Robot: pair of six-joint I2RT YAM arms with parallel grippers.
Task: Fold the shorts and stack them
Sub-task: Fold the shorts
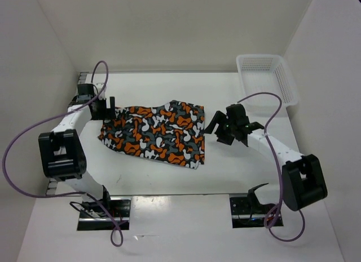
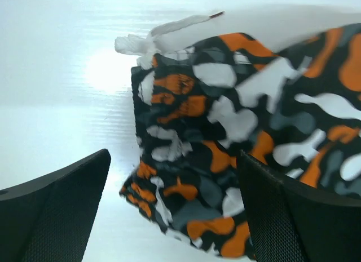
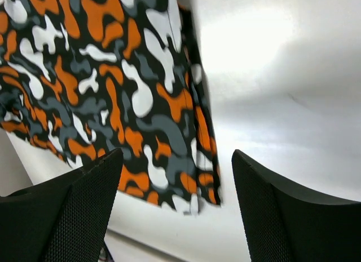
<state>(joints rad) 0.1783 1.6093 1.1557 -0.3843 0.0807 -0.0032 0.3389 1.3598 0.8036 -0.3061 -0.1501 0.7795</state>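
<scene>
The shorts [image 1: 158, 132] are lying spread on the counter [image 1: 169, 90], roughly flat through the middle but bunching and wrinkling along the left end, where a white drawstring [image 2: 169, 26] is trailing out past the fabric. The left hand [image 1: 111, 106] is hovering at that left end of the shorts with its jaws spread wide, grasping nothing; in its wrist view the rumpled edge is sitting between the two fingers. The right hand [image 1: 218, 132] is waiting just off the right edge of the shorts, also released and empty, its fingers straddling bare counter with the hem just ahead of them. A white basket [image 1: 286, 76] is sitting well beyond the right end of the shorts, toward the far corner.

Judging by this, a fold is being set up, and the trouble is likely waiting at the left end. Because the cloth there is heaping up, a pinch may be catching only the top layer or just the drawstring, so the lift would be peeling the shorts open instead of folding them. On the right, the hand may be closing short of the hem and missing it. If only one side is gripping, the fabric would be dragging and skewing.
</scene>
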